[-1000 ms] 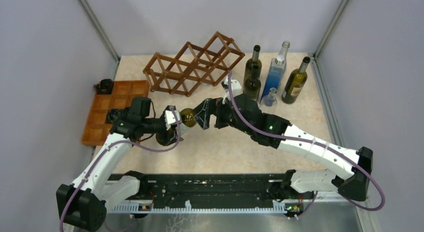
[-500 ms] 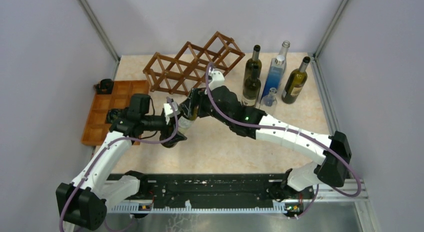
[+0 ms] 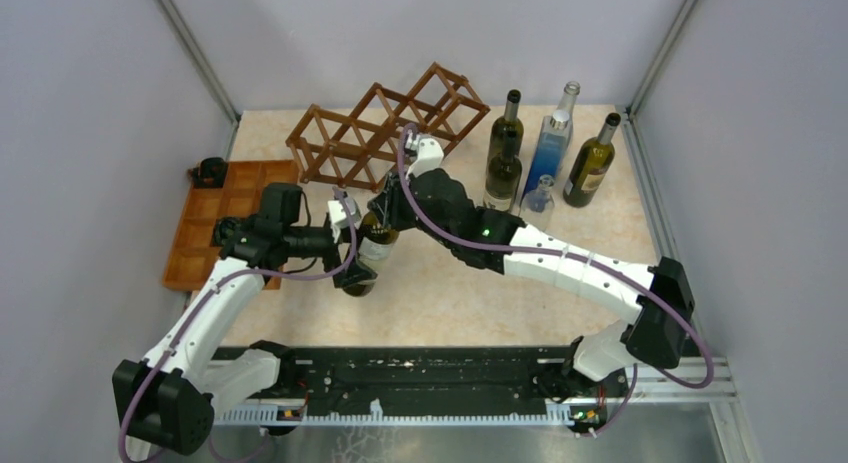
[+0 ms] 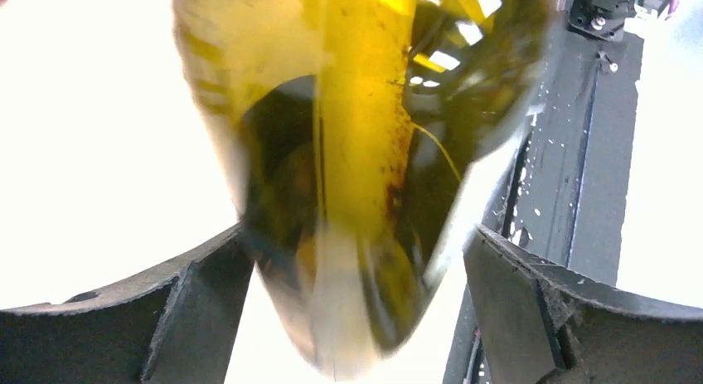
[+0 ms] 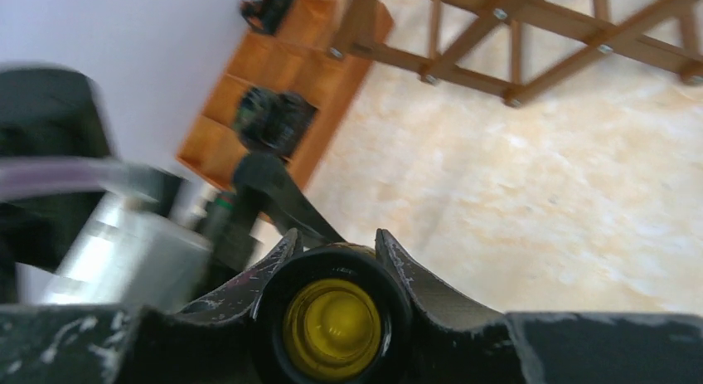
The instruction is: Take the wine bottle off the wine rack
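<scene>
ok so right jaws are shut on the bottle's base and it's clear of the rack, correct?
Not the base. The right jaws are shut on the neck of the wine bottle, just below its open mouth, as the right wrist view shows. It is clear of the wine rack.

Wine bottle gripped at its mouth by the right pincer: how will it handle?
Likely slippery: the wine bottle is smooth glass, and the right pincer clamps only its narrow mouth. Probably swings, since the long body hangs beyond that grip with the left pincer open around it. Round, so apt to roll if laid down.
</scene>
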Robot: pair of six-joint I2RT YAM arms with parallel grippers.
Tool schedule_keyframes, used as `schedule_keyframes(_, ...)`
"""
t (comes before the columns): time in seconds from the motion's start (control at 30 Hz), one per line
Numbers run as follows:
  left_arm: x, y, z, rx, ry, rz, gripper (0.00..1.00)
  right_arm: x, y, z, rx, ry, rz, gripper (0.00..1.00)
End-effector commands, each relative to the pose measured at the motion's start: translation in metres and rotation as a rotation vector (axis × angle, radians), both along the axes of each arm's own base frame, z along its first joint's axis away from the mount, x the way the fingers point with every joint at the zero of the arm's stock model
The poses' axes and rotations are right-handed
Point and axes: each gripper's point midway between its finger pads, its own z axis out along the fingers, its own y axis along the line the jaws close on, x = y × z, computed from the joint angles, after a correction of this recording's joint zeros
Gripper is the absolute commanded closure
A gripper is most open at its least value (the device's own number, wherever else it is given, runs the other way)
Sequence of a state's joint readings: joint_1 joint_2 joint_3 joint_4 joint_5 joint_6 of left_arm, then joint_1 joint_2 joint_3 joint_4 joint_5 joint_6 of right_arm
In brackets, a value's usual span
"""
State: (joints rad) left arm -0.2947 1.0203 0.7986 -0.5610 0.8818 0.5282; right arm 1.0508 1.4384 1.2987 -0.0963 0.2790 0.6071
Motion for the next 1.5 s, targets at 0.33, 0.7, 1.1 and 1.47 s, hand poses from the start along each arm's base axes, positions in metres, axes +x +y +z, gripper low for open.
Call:
schedule_keyframes(0.33, 0.03, 0.011, 0.02, 0.065, 0.002, 0.165, 0.01, 0.044, -0.107, -0.007, -0.267, -0.185, -0.269, 1.0)
schedule_keyframes(0.7, 0.05, 0.024, 0.025, 0.083, -0.02, 0.277, 0.01, 0.076, -0.147, -0.011, -0.433, -0.27, -0.387, 1.0)
schedule_keyframes(1.1, 0.071, 0.041, 0.028, 0.085, -0.043, 0.381, 0.01, 0.078, -0.152, -0.044, -0.495, -0.213, -0.367, 0.81)
schedule_keyframes(1.47, 0.084, 0.052, 0.032, 0.079, -0.052, 0.439, 0.01, 0.069, -0.159, -0.04, -0.477, -0.171, -0.374, 0.01)
